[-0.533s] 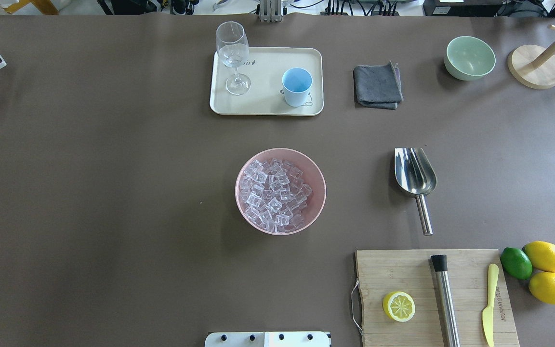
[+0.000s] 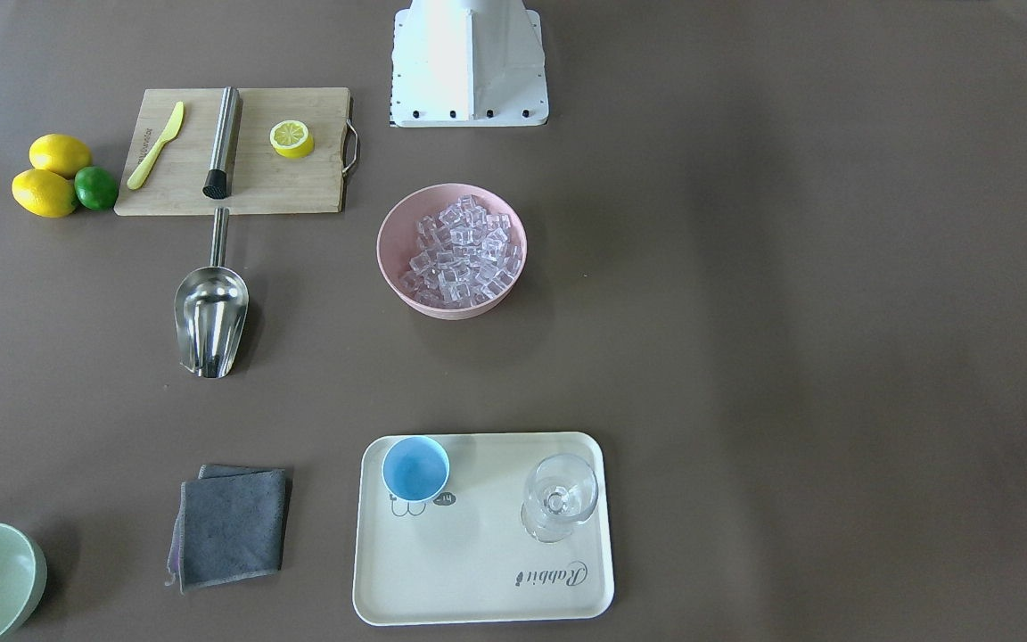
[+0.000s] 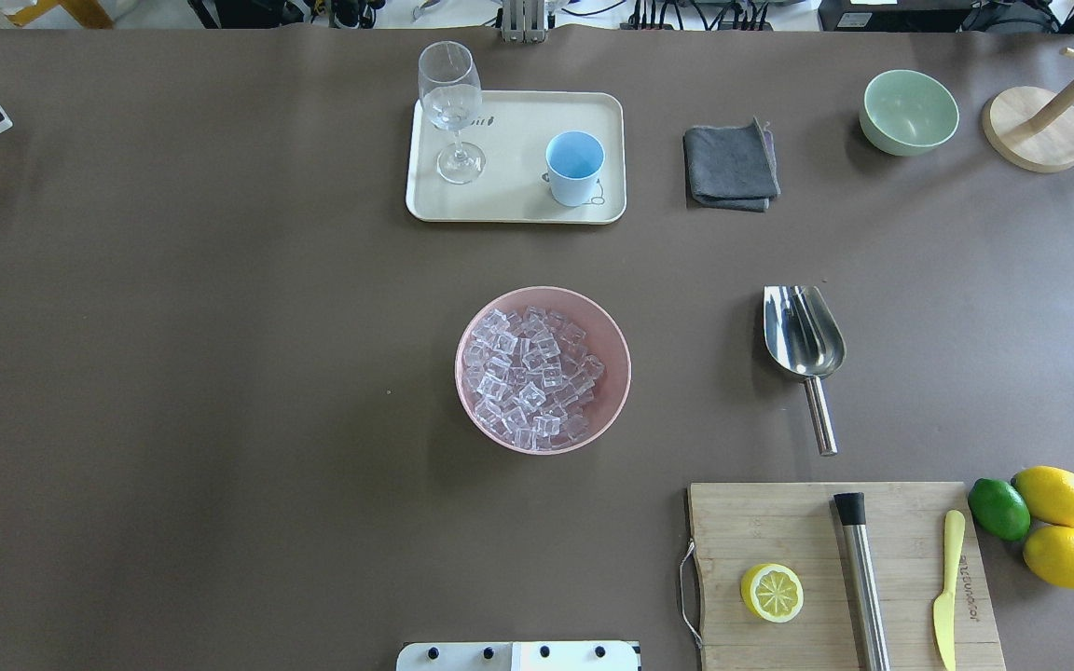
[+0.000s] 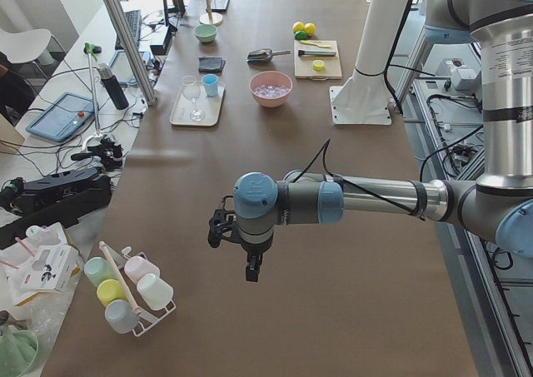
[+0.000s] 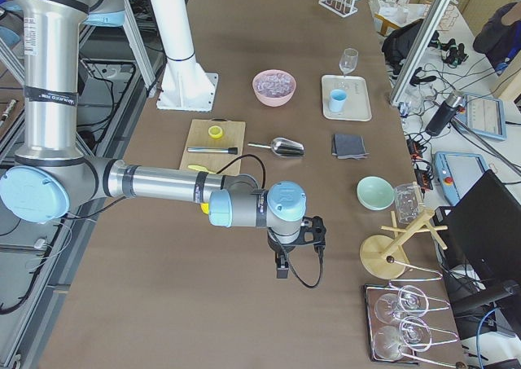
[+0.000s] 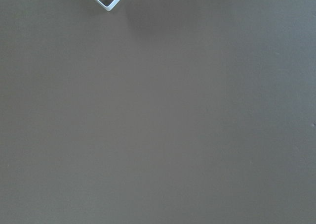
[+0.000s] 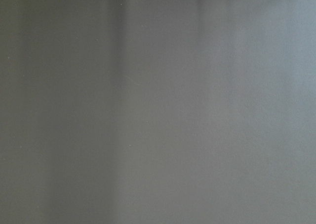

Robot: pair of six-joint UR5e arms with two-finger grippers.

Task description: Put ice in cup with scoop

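Reach for the scoop [image 3: 805,343], lying on the surface right of the pink bowl [image 3: 462,345] of ice [image 3: 530,377], and take its thin handle squarely. The cup [image 3: 575,168] stands on the tray [image 3: 518,158]. I cannot tell whether your right claw [image 5: 281,270] or left claw [image 4: 251,270] is apart.

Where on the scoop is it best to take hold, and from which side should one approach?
Probably the thin straight handle of the scoop, from above, closing across its width. It lies flat, free on both sides, pointing at the cutting board; the trough is wide and rounded.
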